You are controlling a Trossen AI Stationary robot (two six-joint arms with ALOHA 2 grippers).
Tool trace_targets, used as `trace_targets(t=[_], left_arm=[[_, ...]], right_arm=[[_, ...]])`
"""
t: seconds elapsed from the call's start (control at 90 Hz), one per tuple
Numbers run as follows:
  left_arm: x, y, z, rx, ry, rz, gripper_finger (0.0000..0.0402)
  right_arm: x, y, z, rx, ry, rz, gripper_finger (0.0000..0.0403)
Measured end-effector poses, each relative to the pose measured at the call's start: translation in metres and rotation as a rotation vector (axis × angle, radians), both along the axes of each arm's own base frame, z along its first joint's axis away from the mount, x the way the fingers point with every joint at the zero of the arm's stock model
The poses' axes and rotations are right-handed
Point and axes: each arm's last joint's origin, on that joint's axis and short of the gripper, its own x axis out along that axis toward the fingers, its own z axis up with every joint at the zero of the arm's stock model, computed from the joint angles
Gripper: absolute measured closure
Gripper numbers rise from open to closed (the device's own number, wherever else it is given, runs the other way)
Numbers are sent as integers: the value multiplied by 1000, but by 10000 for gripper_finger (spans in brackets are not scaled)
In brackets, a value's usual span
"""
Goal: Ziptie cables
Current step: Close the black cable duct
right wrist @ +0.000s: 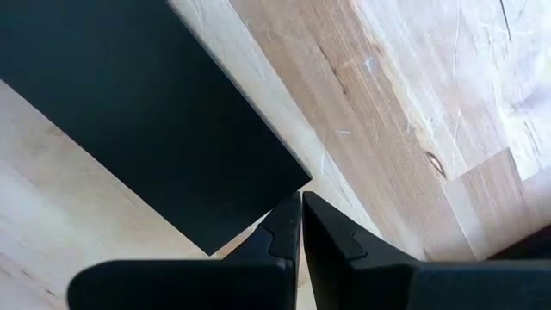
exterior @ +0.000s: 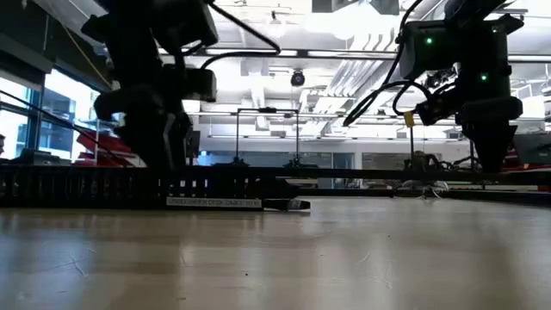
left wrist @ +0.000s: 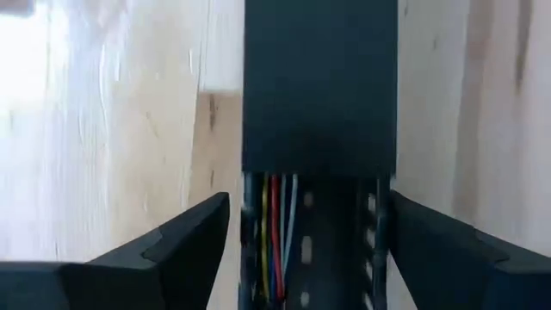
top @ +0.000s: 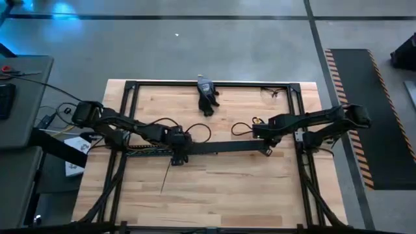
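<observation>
1. Two grippers work along one long black duct [top: 221, 148] lying across the middle of the table [top: 227, 195].
2. Left gripper [top: 177, 155] sits at the duct's left part, fingers [left wrist: 185, 237] spread wide, one each side of the duct, gripping nothing.
3. Cables [left wrist: 274, 250]: the left wrist view shows red, yellow, blue and pale strands lying inside the open channel, just short of the lid [left wrist: 320, 82] that covers the rest. In the high view they are too thin to pick out.
4. Right gripper [top: 265, 151] is at the duct's right end, fingers [right wrist: 331, 234] pinched together with only a hairline gap, tips at the corner of the black lid end; nothing visibly held between them.
5. Thin dark strip [top: 166, 177] sticks out from the left gripper. A black glove-like item [top: 207, 97] rests near the far edge.
6. Step, my read: still seating cables and lid in the duct; no tie on the cables yet.
7. Next likely needs the left fingers to close on the duct or the cables, without snagging strands at the lid edge.
</observation>
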Motion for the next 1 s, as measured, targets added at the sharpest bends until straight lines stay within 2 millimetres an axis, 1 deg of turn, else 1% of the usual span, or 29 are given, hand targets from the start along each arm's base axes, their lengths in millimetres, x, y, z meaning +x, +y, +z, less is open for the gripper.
trace_targets(t=[0.133,0.289,0.422,0.533,0.656,0.889,1.0], left_arm=[[4,3,-4,16,-9,-30,166],[15,4,-11,51,-53,-80,205],[23,4,-13,81,-109,-107,217],[26,5,-9,126,-106,-93,218],[27,6,-5,126,-83,-90,204],[29,6,5,110,-21,-104,137],[28,6,13,111,29,-107,119]], right_arm=[[-2,0,0,0,15,0,403],[-7,0,1,1,69,1,403],[-13,0,2,1,131,0,403],[-14,0,2,-5,140,-3,403],[-14,0,2,-5,132,-3,403],[-10,0,2,-6,101,-4,403],[-10,1,2,8,96,-5,403]])
